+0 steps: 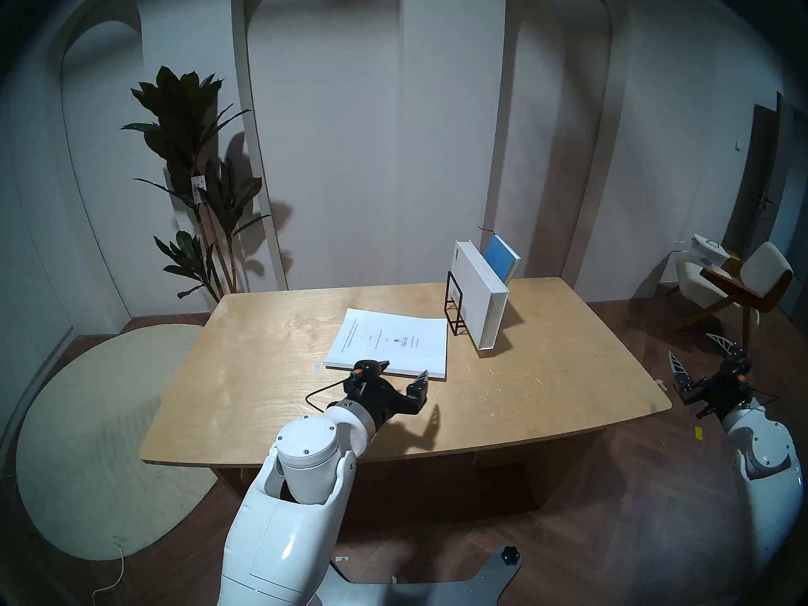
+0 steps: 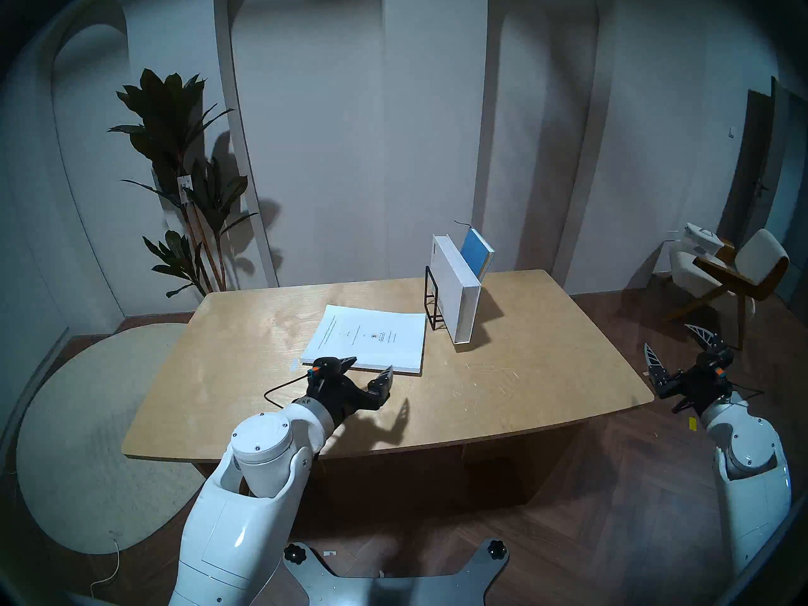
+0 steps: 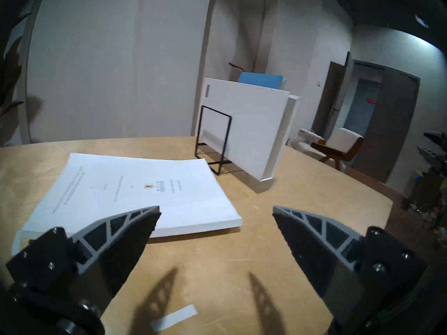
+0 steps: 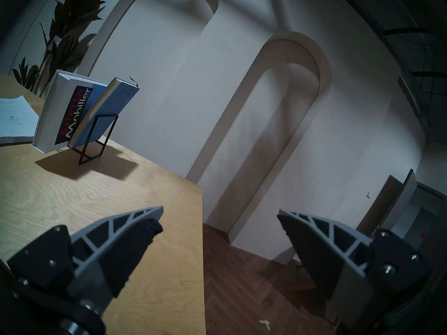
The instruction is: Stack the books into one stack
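With the large thin white booklet (image 1: 389,342) flat mid-table, the empty left gripper (image 1: 404,371), jaws wide, hovers at its six o'clock; I judge the thick white hardcover (image 1: 478,301) and blue-covered notebook (image 1: 503,259), upright in the black wire rack (image 1: 454,305) at its three o'clock, must be fetched next, while the right gripper (image 1: 699,356) waits wide and empty.

On the table (image 1: 271,373) we see the booklet (image 1: 389,342) lying flat near the middle. Just to its right stands the wire rack (image 1: 454,307), the hardcover (image 1: 481,303) upright in it, and the notebook (image 1: 505,257) leaning behind the hardcover. Our left pincer (image 1: 404,371) hovers at the booklet's near edge.
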